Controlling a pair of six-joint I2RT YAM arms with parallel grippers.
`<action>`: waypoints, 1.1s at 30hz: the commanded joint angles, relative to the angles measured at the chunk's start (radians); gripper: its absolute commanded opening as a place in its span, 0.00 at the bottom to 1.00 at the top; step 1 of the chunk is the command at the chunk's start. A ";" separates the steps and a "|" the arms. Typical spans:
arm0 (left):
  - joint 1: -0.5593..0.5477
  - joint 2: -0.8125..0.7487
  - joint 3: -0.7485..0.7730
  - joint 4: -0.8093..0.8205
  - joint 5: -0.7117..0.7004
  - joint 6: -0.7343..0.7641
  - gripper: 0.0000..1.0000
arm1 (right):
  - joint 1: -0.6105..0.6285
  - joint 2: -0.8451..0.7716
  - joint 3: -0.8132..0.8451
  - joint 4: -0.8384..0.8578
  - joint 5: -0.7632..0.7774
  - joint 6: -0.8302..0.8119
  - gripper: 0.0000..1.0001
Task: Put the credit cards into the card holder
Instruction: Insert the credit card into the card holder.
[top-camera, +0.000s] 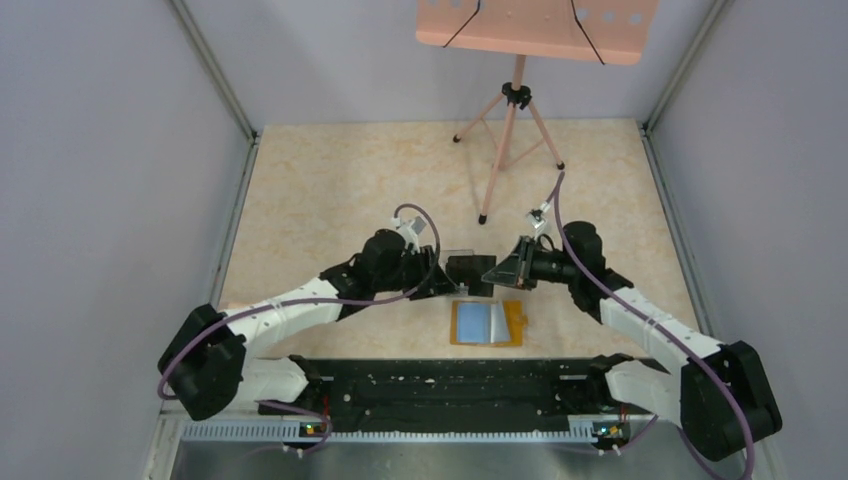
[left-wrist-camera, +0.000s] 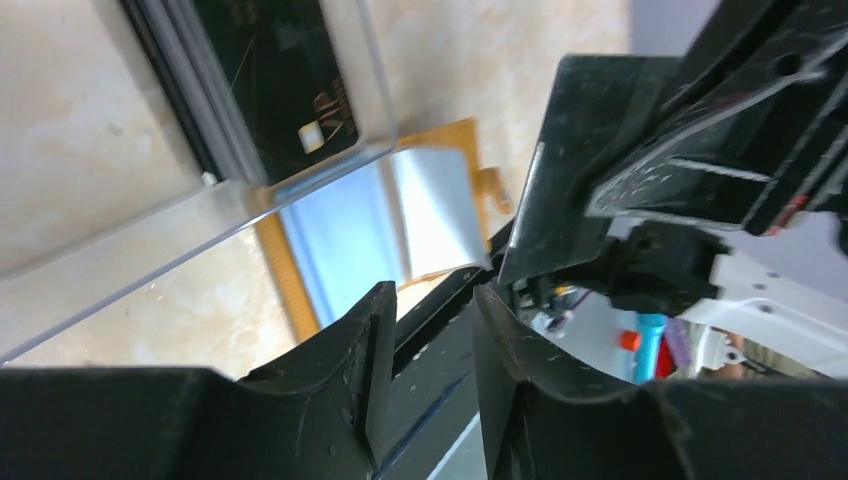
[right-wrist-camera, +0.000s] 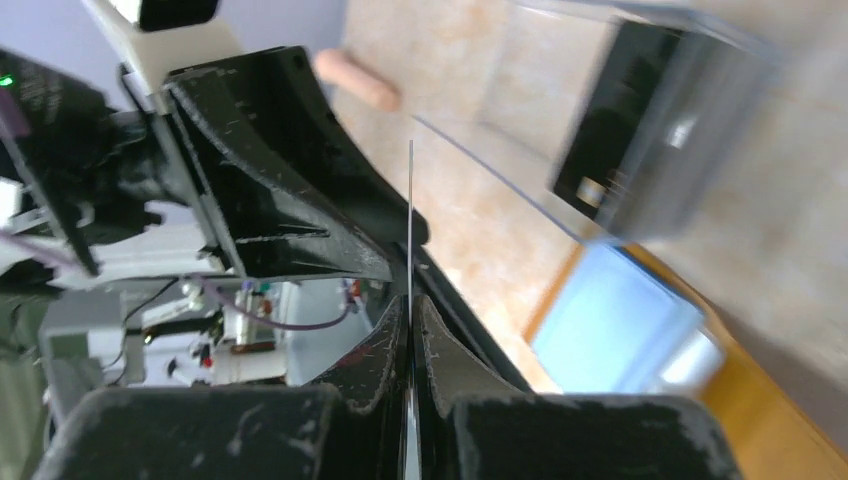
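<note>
A beige marbled table sits boxed in by grey walls, with a pink tripod stand at the back. The card holder lies open, pockets up, near the arms' bases. Just beyond it the right gripper pinches a credit card. The left gripper gapes with nothing between its jaws, beside a clear box.

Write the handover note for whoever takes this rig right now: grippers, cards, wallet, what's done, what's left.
Left gripper: open, holding nothing, close beside the right one.
Right gripper: shut on one credit card, held above the table.
Card holder: lying open on the table, blue-grey inside up, no card seen in it.
Clear box: at least one more dark card inside.
Done: one card out and gripped.
Left: slide it into the card holder, then fetch the rest.
</note>
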 joint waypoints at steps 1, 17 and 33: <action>-0.067 0.119 0.083 -0.113 -0.092 0.055 0.37 | -0.030 -0.041 -0.070 -0.217 0.133 -0.102 0.00; -0.122 0.488 0.374 -0.340 -0.334 0.107 0.09 | -0.030 0.057 -0.149 -0.300 0.212 -0.185 0.00; -0.076 0.510 0.369 -0.362 -0.274 0.081 0.05 | -0.031 0.124 -0.156 -0.151 0.187 -0.179 0.00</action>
